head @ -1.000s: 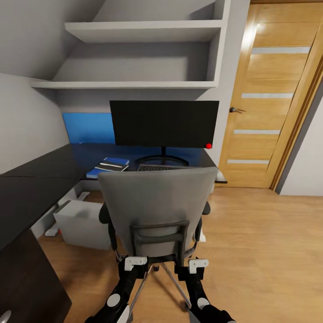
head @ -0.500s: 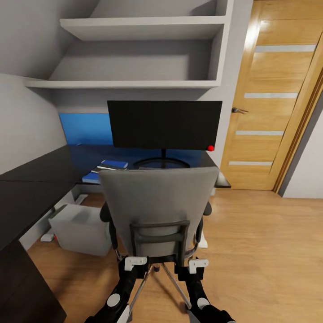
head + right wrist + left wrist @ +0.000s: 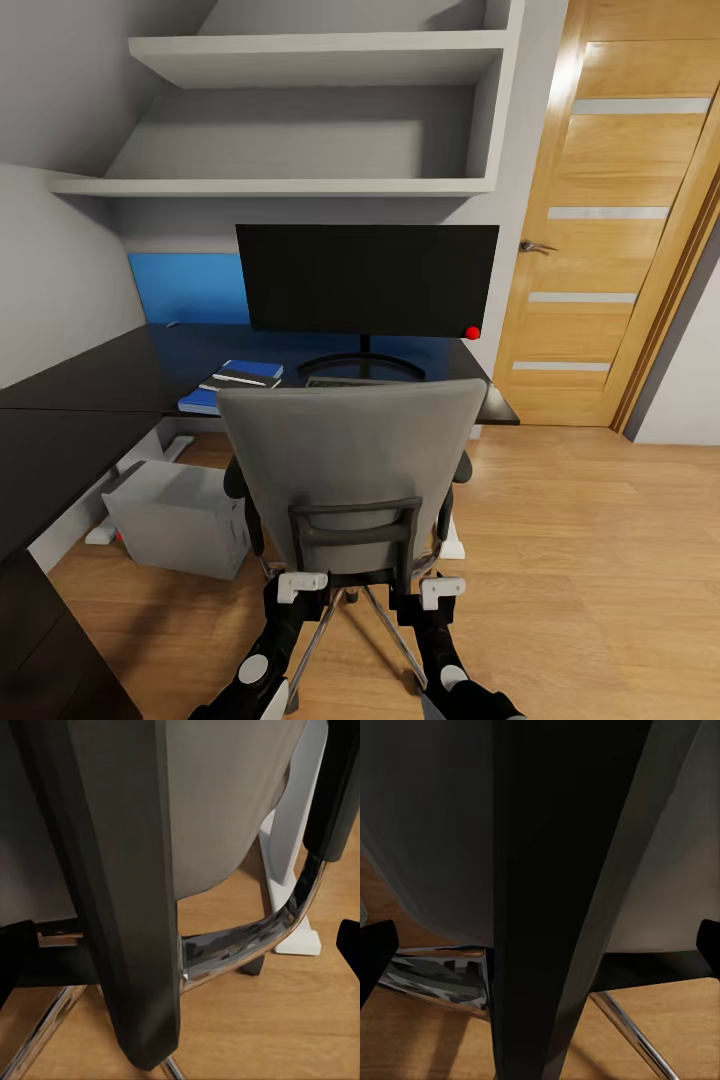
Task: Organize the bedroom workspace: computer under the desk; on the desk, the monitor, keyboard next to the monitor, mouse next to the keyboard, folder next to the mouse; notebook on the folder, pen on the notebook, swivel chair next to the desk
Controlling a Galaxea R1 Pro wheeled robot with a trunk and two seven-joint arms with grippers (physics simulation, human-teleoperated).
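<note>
Two black grippers, left [image 3: 300, 592] and right [image 3: 432, 592], reach the dark frame behind the grey swivel chair [image 3: 350, 465] with its smooth backrest and chrome legs; whether their fingers clasp the frame I cannot tell. Beyond, the glossy black L-shaped desk [image 3: 90, 385] carries the wide black monitor [image 3: 366, 278], a keyboard sliver [image 3: 345, 381], and the dark grey notebook [image 3: 240, 378] atop the blue folder [image 3: 205, 399]. Under the desk sits the light grey computer tower [image 3: 178, 517].

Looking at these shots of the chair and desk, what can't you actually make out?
- Keyboard: head view, mostly hidden behind the swivel chair backrest.
- Mouse: any spot for it sits behind that backrest.
- Pen: too small to tell on the notebook and folder stack.
- Left gripper and right gripper: fingers blocked by the chair's back frame, grip unclear.
</note>
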